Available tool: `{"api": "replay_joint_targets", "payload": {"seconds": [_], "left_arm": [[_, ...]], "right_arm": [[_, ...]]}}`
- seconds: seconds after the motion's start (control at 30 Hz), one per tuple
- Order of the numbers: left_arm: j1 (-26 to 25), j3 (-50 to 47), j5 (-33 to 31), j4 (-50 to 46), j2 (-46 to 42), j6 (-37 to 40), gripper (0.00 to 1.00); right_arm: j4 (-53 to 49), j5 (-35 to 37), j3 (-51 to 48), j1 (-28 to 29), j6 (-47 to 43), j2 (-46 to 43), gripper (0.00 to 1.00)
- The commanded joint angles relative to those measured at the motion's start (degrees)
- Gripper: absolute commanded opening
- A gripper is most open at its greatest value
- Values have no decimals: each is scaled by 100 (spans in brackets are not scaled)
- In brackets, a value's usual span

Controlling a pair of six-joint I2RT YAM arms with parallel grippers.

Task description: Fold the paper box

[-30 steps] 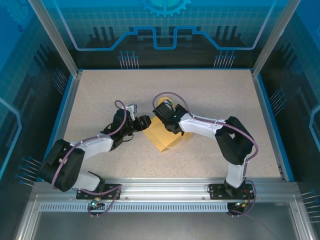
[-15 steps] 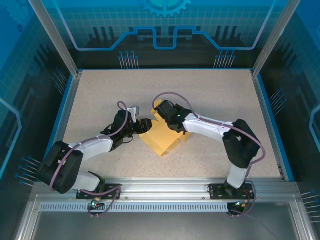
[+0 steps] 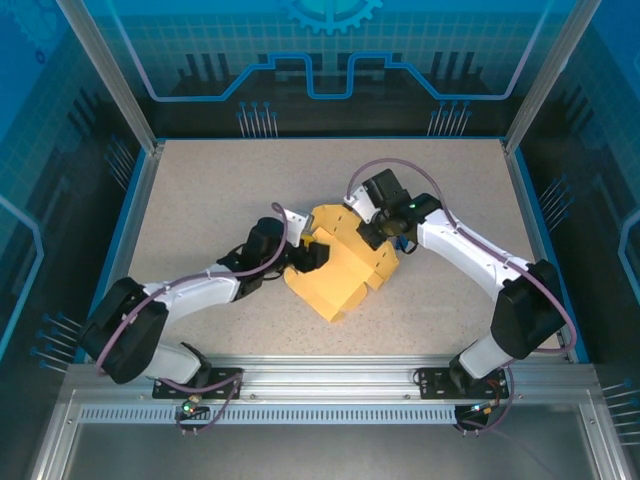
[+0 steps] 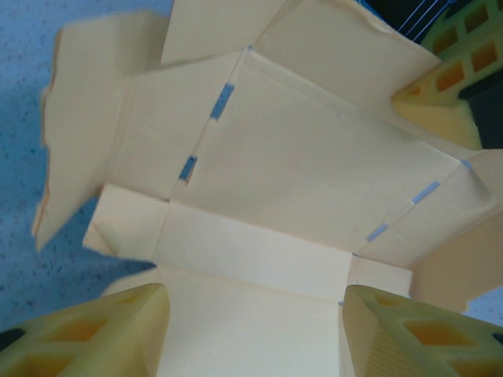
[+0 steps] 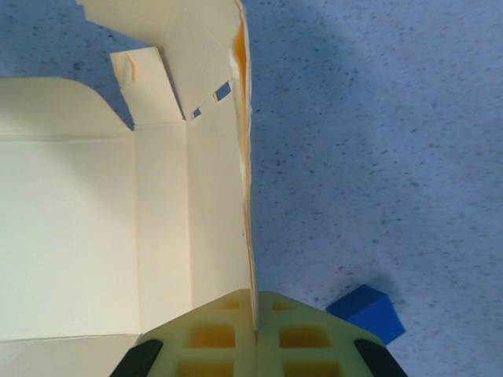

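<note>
The left arm reaches from the near left corner toward the middle of the speckled table. The left gripper sits over the left edge of the paper box and hides that edge from above. In the left wrist view its fingers stand wide apart, released, with nothing clamped between them. A flat panel of pale card shows in the gap. Whether the tips touch the card is not clear, since their lower parts are cut off by the frame.

The paper box lies near the table's centre, between the two grippers. It is partly opened out, a pale yellow sheet with creased panels, small slots and flaps turned up at several sides. The flap at the upper left of the left wrist view is blurred, and its outline is hard to read.

At the box's far right side, the right gripper covers the flap beneath it in the overhead view. In the right wrist view its fingers are clenched together on an upright wall of the box, seen edge-on. That wall runs straight up from the pinch. The panels to its left run off the frame. Just right of the fingers, a small blue block rests on the table, apart from the card.
</note>
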Motion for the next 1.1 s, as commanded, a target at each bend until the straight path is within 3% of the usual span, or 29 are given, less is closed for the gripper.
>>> {"api": "replay_joint_targets", "payload": {"seconds": [0.0,0.43,0.6,0.8,1.07], "left_arm": [[-24,352,-258,0,422,671,63],[255,1003,-1034,-371,1485,950,70],[255,1107,-601,-446,1691,888,67],[200,783,456,6,1418,576,54],[-31,505,738,331,1251,545,48]], "right_arm": [[-247,-789,126,-113,134,-123,3],[-140,-1006,40,-275,171,-132,2],[-93,-1022,40,-279,219,-106,2],[1,-964,-22,-312,353,-89,2],[115,-1059,-75,-373,500,-79,1]]}}
